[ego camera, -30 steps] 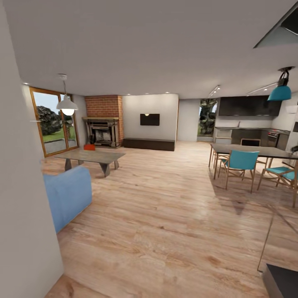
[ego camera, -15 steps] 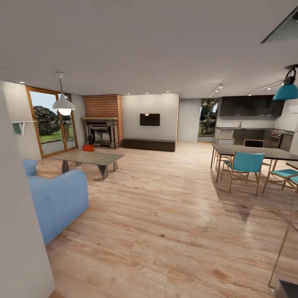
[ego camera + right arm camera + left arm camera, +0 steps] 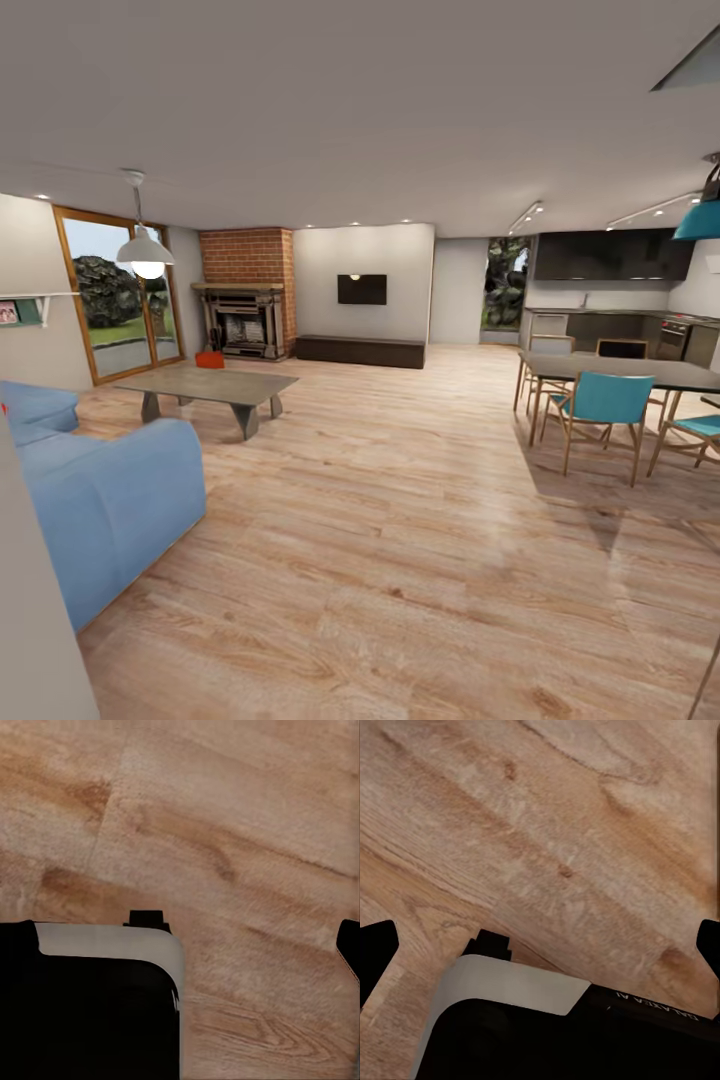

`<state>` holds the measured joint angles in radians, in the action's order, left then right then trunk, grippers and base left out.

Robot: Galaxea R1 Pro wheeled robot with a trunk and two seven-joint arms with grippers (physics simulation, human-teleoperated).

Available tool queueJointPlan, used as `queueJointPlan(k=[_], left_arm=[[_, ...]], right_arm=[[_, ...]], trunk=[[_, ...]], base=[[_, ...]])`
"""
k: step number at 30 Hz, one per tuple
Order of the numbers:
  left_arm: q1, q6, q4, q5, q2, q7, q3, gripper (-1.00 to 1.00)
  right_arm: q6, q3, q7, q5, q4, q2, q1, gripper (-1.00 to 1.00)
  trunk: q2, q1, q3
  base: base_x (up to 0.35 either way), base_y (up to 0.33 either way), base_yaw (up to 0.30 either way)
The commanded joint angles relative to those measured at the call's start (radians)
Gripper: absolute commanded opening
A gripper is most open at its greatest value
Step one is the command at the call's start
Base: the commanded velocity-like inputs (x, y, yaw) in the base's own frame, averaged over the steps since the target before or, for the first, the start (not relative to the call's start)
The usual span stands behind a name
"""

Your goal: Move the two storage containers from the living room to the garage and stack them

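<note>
Orange-red storage container (image 3: 210,359) sat on wood floor (image 3: 400,520) behind grey low table (image 3: 215,385), near brick fireplace (image 3: 247,295), far across living rm. Blue sofa (image 3: 95,490) nearer, teal chairs (image 3: 603,403) w/ dining table at right. Left gripper (image 3: 540,945) & right gripper (image 3: 184,937) hung over planks, fingertips wide apart, holding nothing

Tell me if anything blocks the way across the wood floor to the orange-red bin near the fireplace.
Partly. The grey low table stands right in front of the orange-red plastic bin, hiding its lower part, and the blue sofa sits nearer on the left. The light wood-plank floor to the table's right looks open.
</note>
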<state>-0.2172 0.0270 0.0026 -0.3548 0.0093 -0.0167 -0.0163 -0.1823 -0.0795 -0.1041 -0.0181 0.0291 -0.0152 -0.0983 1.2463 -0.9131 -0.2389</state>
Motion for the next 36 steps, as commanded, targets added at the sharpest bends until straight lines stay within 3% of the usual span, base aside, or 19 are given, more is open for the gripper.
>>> queueJointPlan(k=[1,36], left_arm=[[-0.001,0.002,0.000,-0.004,0.000,-0.002,-0.002,1.00],[-0.001,0.003,0.000,-0.003,0.000,-0.002,-0.002,1.00]], right_arm=[[-0.005,-0.008,-0.003,-0.002,0.003,0.001,-0.001,1.00],[-0.004,-0.006,-0.005,-0.002,0.003,-0.001,-0.001,1.00]], trunk=[[0.001,-0.001,-0.001],[0.001,-0.001,-0.001]], base=[[0.325,0.000,0.000],[0.325,0.000,0.000]])
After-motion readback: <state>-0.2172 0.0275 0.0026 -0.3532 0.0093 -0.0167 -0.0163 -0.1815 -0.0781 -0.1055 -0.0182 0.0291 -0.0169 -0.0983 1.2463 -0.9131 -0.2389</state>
